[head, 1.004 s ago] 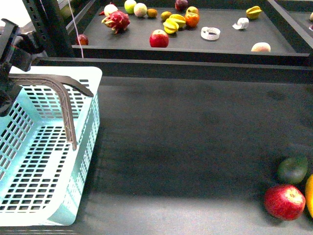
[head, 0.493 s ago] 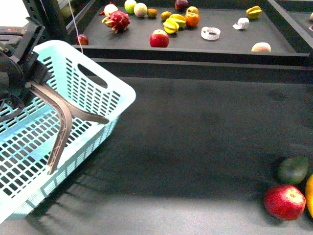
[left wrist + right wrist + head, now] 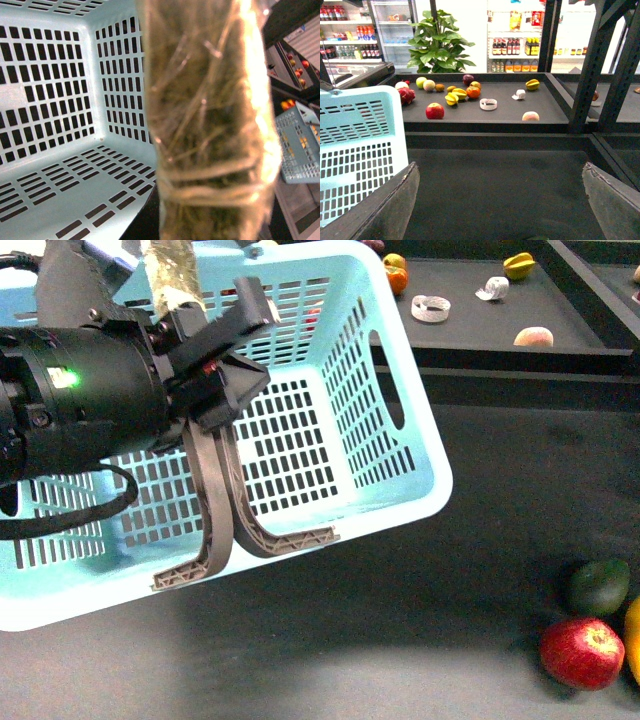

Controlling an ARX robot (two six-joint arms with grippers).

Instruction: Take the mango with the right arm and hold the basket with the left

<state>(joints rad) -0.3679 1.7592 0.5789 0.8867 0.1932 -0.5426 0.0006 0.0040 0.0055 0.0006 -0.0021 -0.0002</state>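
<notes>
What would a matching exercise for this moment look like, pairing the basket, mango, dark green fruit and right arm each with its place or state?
Things:
1. basket
2. mango
3. dark green fruit
4. right arm

Places or states:
A. cut off by the right edge of the front view
B. jaws spread wide, nothing between them
C. tilted, held up by the left arm
D. just behind the red apple

Pairs: 1-C, 2-A, 3-D, 4-B
</notes>
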